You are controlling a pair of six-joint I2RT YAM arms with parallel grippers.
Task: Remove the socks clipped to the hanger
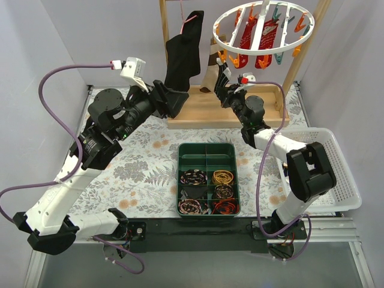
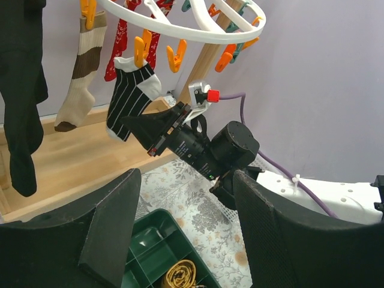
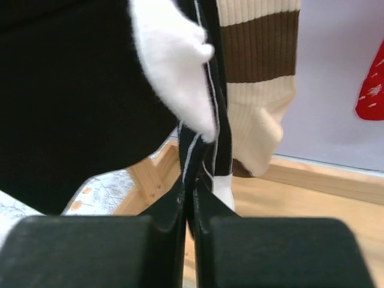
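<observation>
The white ring hanger with orange and teal clips hangs at the back right; it also shows in the left wrist view. Red socks hang under it. A navy striped sock with white heel hangs from an orange clip. My right gripper is shut on the lower part of this sock; it also shows in the top view. A brown-beige striped sock hangs just beside it. My left gripper is open and empty, below and in front of the hanger.
A large black garment hangs on a pink hanger from the wooden frame. A green compartment tray holding coiled items sits mid-table. A white basket stands at the right.
</observation>
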